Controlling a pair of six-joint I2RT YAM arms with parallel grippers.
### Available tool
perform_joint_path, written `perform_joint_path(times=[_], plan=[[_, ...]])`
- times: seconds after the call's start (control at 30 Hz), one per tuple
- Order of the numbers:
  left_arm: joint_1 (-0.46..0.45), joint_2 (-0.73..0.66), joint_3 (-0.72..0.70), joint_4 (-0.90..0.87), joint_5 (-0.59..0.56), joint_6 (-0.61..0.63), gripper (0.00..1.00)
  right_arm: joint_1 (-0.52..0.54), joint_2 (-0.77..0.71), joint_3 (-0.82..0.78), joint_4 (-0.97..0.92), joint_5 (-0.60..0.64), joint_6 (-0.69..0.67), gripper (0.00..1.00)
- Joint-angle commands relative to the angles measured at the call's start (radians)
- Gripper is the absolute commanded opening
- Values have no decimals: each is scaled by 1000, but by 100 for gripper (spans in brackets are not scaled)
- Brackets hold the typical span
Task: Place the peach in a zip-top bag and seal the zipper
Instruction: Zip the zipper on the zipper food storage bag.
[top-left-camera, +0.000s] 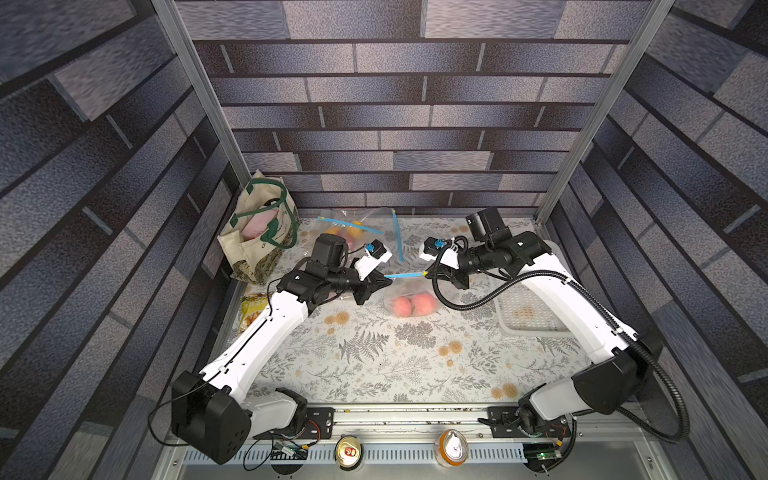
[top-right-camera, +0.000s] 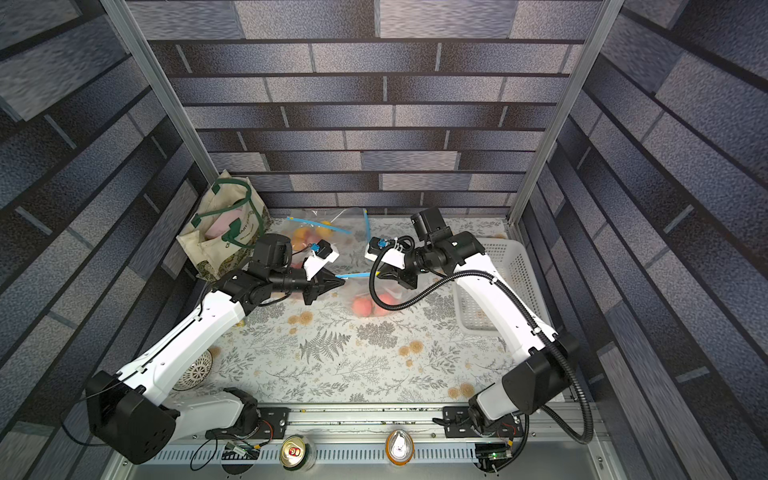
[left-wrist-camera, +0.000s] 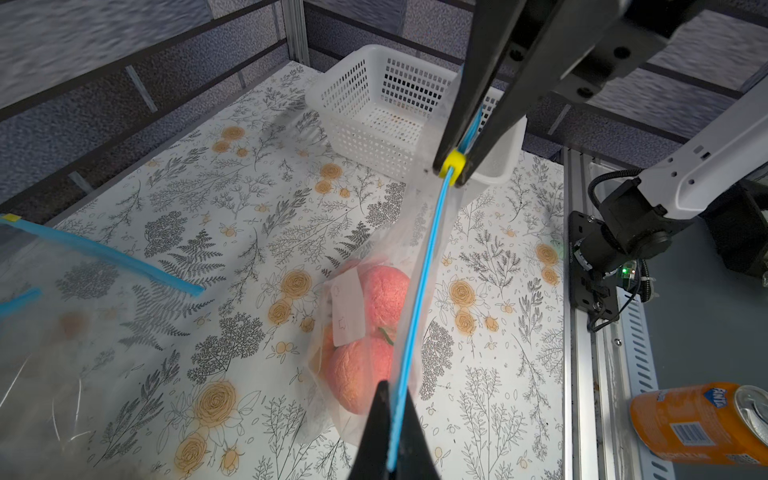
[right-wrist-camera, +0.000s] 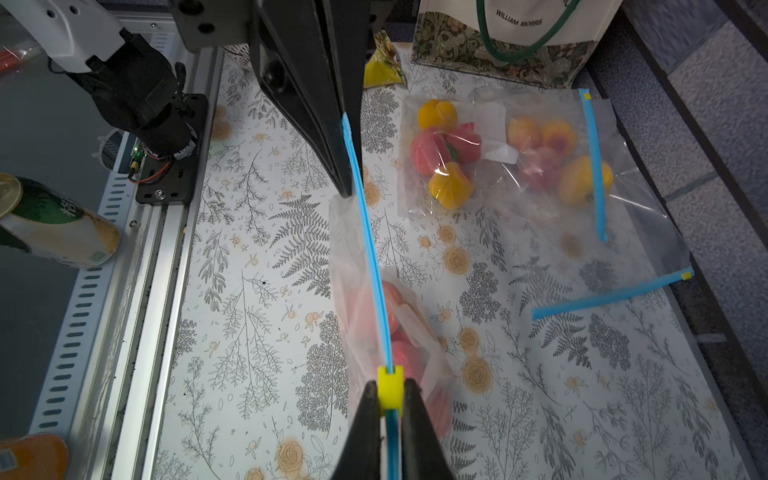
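Note:
A clear zip-top bag hangs just above the floral table, stretched between my two grippers, with pink peaches inside. Its blue zipper runs taut from one gripper to the other. My left gripper is shut on one end of the zipper strip; both top views show it left of the bag. My right gripper is shut on the yellow slider partway along the strip. The zipper between slider and left gripper looks like one closed line.
Other zip bags of fruit lie at the back of the table. A tote bag stands at the back left, a snack packet beside the left arm. A white basket sits under the right arm. Two cans stand by the front rail.

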Motion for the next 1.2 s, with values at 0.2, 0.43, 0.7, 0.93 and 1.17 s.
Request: perform_joint_path(times=[0.2, 0.43, 0.7, 0.93, 1.17], plan=[[60, -9, 2, -13, -25, -50, 0, -122, -81, -78, -55, 97, 26, 9], [86, 4, 24, -24, -3, -55, 0, -227, -147, -153, -34, 97, 58, 9], [86, 15, 37, -39, 7, -51, 0, -297, -183, -198, -22, 100, 61, 10], [83, 19, 29, -29, 11, -56, 0, -314, -196, -199, -19, 93, 58, 12], [49, 18, 34, -32, -9, -59, 0, -315, -188, -189, 8, 39, 95, 24]])
